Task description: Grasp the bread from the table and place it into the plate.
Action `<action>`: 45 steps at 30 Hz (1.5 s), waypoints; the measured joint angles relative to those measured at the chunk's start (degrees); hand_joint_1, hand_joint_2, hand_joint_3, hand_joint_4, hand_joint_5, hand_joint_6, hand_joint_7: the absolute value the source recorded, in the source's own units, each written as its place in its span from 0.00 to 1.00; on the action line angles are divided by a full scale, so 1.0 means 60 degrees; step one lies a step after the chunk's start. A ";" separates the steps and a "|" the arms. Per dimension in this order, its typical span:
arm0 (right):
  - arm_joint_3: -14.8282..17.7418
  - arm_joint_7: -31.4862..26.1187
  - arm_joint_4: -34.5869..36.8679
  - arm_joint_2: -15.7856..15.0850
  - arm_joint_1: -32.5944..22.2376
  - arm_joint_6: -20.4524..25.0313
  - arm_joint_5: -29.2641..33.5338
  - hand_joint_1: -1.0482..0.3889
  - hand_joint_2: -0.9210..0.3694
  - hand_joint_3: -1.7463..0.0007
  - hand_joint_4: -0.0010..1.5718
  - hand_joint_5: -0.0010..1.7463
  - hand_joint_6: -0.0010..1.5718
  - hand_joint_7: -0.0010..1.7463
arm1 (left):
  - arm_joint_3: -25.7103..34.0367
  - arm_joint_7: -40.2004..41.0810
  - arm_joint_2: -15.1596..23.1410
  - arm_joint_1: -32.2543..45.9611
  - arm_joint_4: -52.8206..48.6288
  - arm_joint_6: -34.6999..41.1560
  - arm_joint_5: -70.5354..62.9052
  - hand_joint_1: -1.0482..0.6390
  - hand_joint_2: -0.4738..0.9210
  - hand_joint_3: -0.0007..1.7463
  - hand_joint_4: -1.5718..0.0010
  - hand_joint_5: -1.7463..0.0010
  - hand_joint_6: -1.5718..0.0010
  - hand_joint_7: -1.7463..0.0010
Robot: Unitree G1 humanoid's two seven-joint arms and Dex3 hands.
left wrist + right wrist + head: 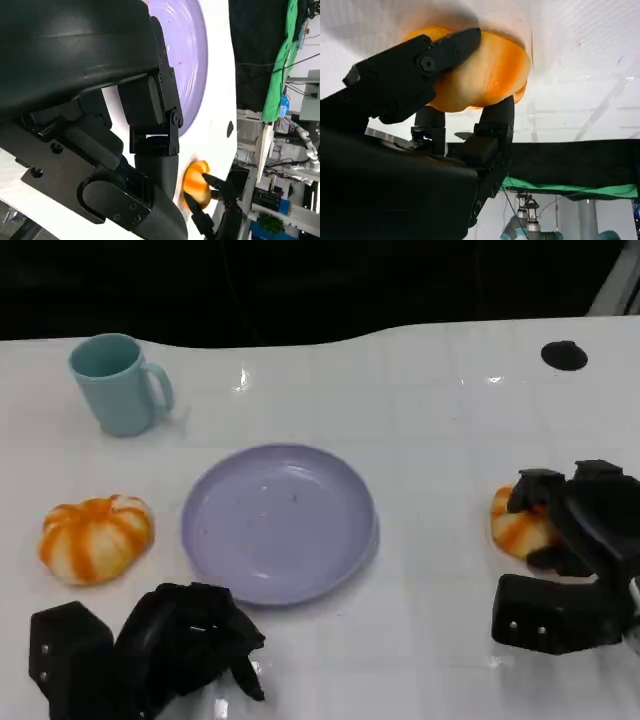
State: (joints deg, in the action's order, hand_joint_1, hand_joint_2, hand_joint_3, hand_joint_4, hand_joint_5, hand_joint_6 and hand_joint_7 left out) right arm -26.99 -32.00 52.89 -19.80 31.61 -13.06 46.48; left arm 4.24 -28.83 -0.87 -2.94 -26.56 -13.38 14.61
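An orange-and-white striped bread [515, 528] sits at the right side of the white table. My right hand [575, 540] grips it, with fingers [410, 75] wrapped over the bread [490, 75] from both sides. It sits at table level; I cannot tell if it is lifted. The lilac plate [280, 520] lies in the middle, with nothing in it, well to the left of that hand. My left hand [170, 640] hangs near the front edge below the plate, fingers curled, holding nothing. The left wrist view shows the plate [187, 50] and the gripped bread [196, 182] beyond it.
A second striped bread [96, 537] lies left of the plate. A light blue mug [118, 383] stands at the back left. A small black round spot [564, 355] marks the table at the back right. Bare table lies between plate and right hand.
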 measured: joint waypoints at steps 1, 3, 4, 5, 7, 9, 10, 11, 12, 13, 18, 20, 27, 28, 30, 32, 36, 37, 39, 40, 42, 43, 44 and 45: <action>-0.0011 -0.0077 0.0014 0.0001 0.0000 -0.0033 0.0001 0.61 0.30 0.53 0.55 1.00 0.43 0.96 | 0.0001 0.0000 0.0000 0.0000 -0.0009 0.0000 0.0000 0.00 0.91 0.00 0.00 0.52 0.00 0.68; -0.0047 -0.0219 0.0022 0.0001 -0.0001 -0.0065 0.0002 0.60 0.32 0.49 0.55 1.00 0.42 0.99 | 0.0003 0.0000 0.0000 0.0000 -0.0019 0.0000 0.0000 0.00 0.91 0.00 0.00 0.52 0.00 0.68; -0.0052 -0.0269 0.0022 0.0001 -0.0001 -0.0094 0.0001 0.60 0.33 0.48 0.55 1.00 0.42 1.00 | 0.0003 0.0000 0.0000 0.0000 -0.0019 0.0000 0.0000 0.00 0.91 0.00 0.00 0.52 0.00 0.68; -0.0055 -0.0327 0.0022 0.0001 -0.0002 -0.0135 0.0000 0.60 0.34 0.47 0.55 1.00 0.42 1.00 | 0.0003 0.0000 0.0000 0.0000 -0.0019 -0.0002 0.0000 0.00 0.91 0.00 0.00 0.52 0.00 0.68; -0.0077 -0.0459 0.0021 0.0001 -0.0005 -0.0208 0.0000 0.61 0.34 0.47 0.56 1.00 0.41 1.00 | 0.0003 0.0000 -0.0001 0.0002 -0.0024 -0.0005 0.0000 0.00 0.91 0.00 0.00 0.52 0.00 0.69; -0.0102 -0.0523 -0.0002 0.0001 -0.0019 -0.0255 -0.0009 0.62 0.35 0.46 0.57 1.00 0.42 1.00 | 0.0002 -0.0004 0.0002 0.0010 -0.0056 -0.0053 -0.0005 0.00 0.91 0.00 0.01 0.51 0.00 0.69; -0.0100 -0.0525 -0.0048 0.0001 -0.0037 -0.0301 -0.0039 0.63 0.36 0.45 0.57 1.00 0.42 1.00 | 0.0002 -0.0003 0.0007 0.0016 -0.0062 -0.0072 -0.0011 0.00 0.90 0.00 0.00 0.51 0.00 0.70; -0.0097 -0.0527 -0.0112 0.0001 -0.0055 -0.0371 -0.0069 0.64 0.37 0.44 0.57 1.00 0.42 1.00 | 0.0002 -0.0003 0.0014 0.0018 -0.0062 -0.0073 -0.0016 0.00 0.90 0.00 0.00 0.51 0.00 0.70; -0.0085 -0.0528 -0.0219 0.0001 -0.0085 -0.0442 -0.0126 0.64 0.39 0.42 0.58 1.00 0.43 1.00 | 0.0002 -0.0002 0.0016 0.0018 -0.0058 -0.0070 -0.0016 0.00 0.90 0.00 0.00 0.51 0.00 0.70; -0.0062 -0.0531 -0.0342 0.0004 -0.0114 -0.0537 -0.0207 0.63 0.40 0.41 0.58 1.00 0.43 1.00 | 0.0002 0.0000 0.0016 0.0019 -0.0056 -0.0067 -0.0016 0.00 0.90 0.00 0.01 0.51 0.00 0.70; 0.0262 -0.0551 -0.1213 0.0149 -0.0319 -0.1095 -0.0669 0.64 0.48 0.22 0.62 1.00 0.48 1.00 | -0.0003 0.0001 0.0012 0.0021 -0.0059 -0.0052 -0.0018 0.00 0.91 0.00 0.01 0.51 0.00 0.69; 0.0425 -0.0388 -0.1747 0.0296 -0.0497 -0.1237 -0.0950 0.65 0.49 0.20 0.63 1.00 0.48 1.00 | -0.0005 0.0003 0.0009 0.0021 -0.0057 -0.0053 -0.0021 0.00 0.91 0.00 0.01 0.51 0.00 0.68; 0.0639 0.0236 -0.3108 0.0744 -0.0692 -0.1435 -0.1338 0.65 0.53 0.15 0.64 1.00 0.49 0.99 | -0.0032 0.0026 0.0005 0.0026 -0.0051 -0.0057 -0.0075 0.00 0.91 0.00 0.01 0.51 0.00 0.69; 0.0638 0.0299 -0.3203 0.0805 -0.0691 -0.1428 -0.1323 0.65 0.53 0.15 0.63 1.00 0.49 0.99 | -0.0033 0.0026 0.0004 0.0026 -0.0052 -0.0059 -0.0075 0.00 0.91 0.00 0.01 0.51 0.00 0.69; 0.0635 0.0408 -0.3360 0.0935 -0.0679 -0.1412 -0.1300 0.65 0.53 0.15 0.63 1.00 0.49 0.98 | -0.0033 0.0025 0.0000 0.0028 -0.0053 -0.0065 -0.0075 0.00 0.91 0.00 0.01 0.50 0.00 0.69; 0.0632 0.0467 -0.3370 0.1091 -0.0628 -0.1413 -0.1284 0.65 0.53 0.16 0.62 1.00 0.49 0.98 | -0.0036 0.0026 -0.0011 0.0028 -0.0053 -0.0072 -0.0075 0.00 0.91 0.00 0.01 0.50 0.00 0.68; 0.0538 0.0476 -0.3325 0.1361 -0.0378 -0.1439 -0.1100 0.64 0.53 0.17 0.61 1.00 0.50 0.96 | -0.0055 0.0025 -0.0014 0.0033 -0.0052 -0.0072 -0.0076 0.00 0.90 0.00 0.01 0.51 0.00 0.68; 0.0513 0.0480 -0.3311 0.1462 -0.0308 -0.1441 -0.1090 0.64 0.54 0.18 0.61 1.00 0.50 0.96 | -0.0061 0.0024 -0.0016 0.0032 -0.0052 -0.0072 -0.0075 0.00 0.90 0.00 0.01 0.51 0.00 0.69; 0.0458 0.0566 -0.3253 0.1667 -0.0145 -0.1443 -0.1087 0.64 0.55 0.19 0.61 1.00 0.51 0.94 | -0.0065 0.0013 -0.0023 0.0033 -0.0052 -0.0072 -0.0059 0.00 0.90 0.00 0.01 0.51 0.00 0.69; 0.0423 0.0637 -0.3220 0.1761 -0.0067 -0.1443 -0.1088 0.65 0.55 0.20 0.61 1.00 0.52 0.93 | -0.0062 -0.0005 -0.0025 0.0033 -0.0055 -0.0073 -0.0046 0.00 0.90 0.00 0.01 0.51 0.00 0.69; 0.0326 0.0720 -0.3020 0.1975 0.0125 -0.1494 -0.1089 0.65 0.54 0.20 0.61 1.00 0.52 0.91 | -0.0063 -0.0031 -0.0027 0.0031 -0.0070 -0.0086 -0.0041 0.00 0.90 0.00 0.01 0.52 0.00 0.70; 0.0259 0.0740 -0.2889 0.2069 0.0224 -0.1532 -0.1090 0.65 0.54 0.20 0.61 1.00 0.52 0.92 | -0.0062 -0.0035 -0.0026 0.0032 -0.0082 -0.0091 -0.0041 0.00 0.90 0.00 0.01 0.52 0.00 0.70; 0.0208 0.0765 -0.2744 0.2182 0.0317 -0.1597 -0.1091 0.65 0.54 0.20 0.60 1.00 0.52 0.92 | -0.0062 -0.0036 -0.0027 0.0033 -0.0089 -0.0092 -0.0041 0.00 0.89 0.00 0.01 0.52 0.00 0.70; 0.0178 0.0787 -0.2627 0.2288 0.0383 -0.1624 -0.1092 0.65 0.54 0.21 0.61 1.00 0.51 0.93 | -0.0063 -0.0037 -0.0029 0.0032 -0.0090 -0.0092 -0.0039 0.00 0.89 0.00 0.01 0.52 0.00 0.70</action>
State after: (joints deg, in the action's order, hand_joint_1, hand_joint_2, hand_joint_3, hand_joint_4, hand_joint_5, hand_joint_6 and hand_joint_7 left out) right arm -25.93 -27.27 37.12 -6.07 33.91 -22.81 39.93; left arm 3.86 -29.06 -1.05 -2.74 -27.10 -13.93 14.37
